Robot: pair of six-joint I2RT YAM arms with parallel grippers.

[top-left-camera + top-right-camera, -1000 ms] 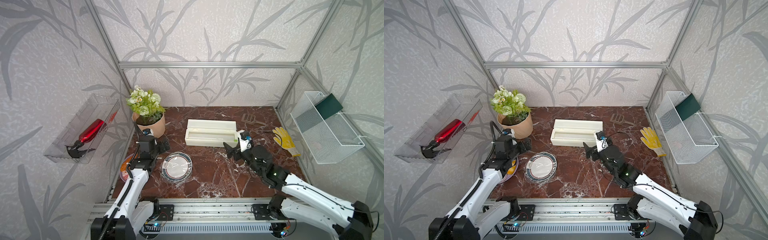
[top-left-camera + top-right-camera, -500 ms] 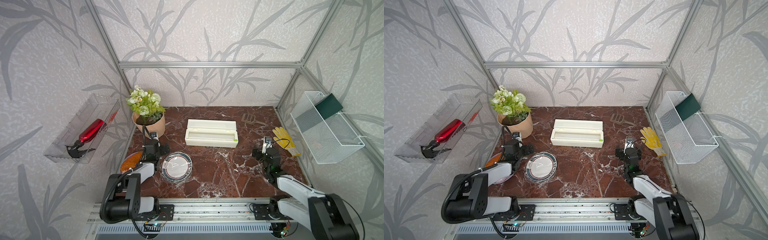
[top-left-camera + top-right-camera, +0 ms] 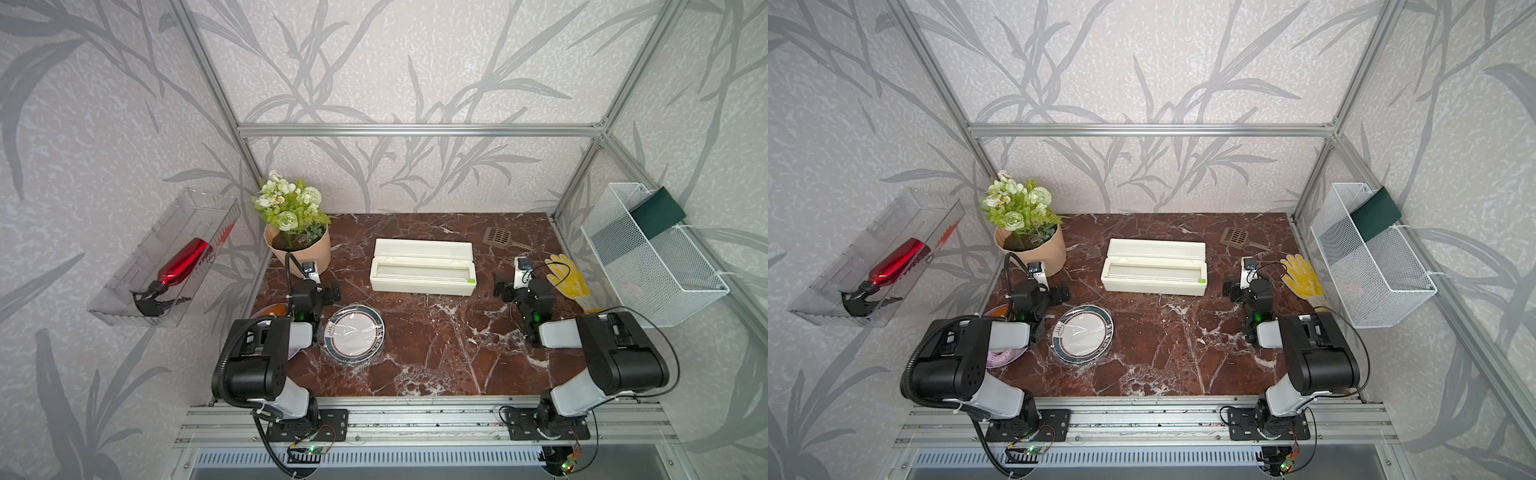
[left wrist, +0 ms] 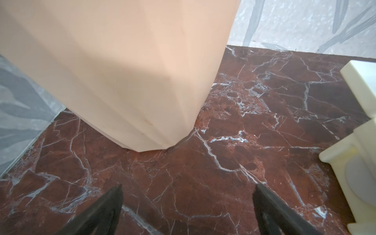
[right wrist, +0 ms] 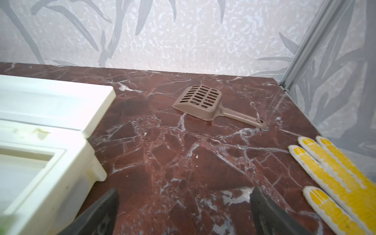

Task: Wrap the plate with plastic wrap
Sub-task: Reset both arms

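Both arms had folded back to rest; left tool [image 4: 188, 191] and right tool [image 5: 185, 193] gaped wide, empty. Round white green-rimmed plate [image 3: 379, 332] lay just beside left tool, transparent crinkly plastic wrap [image 3: 353, 333] over it: wrapping likely finished.

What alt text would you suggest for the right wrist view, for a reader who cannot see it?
The right end effector, jaws open and empty, hovers over the red-brown marble table. An open cream dispenser box and a yellow glove flank it; a brown slotted scoop lies farther off near the wall.
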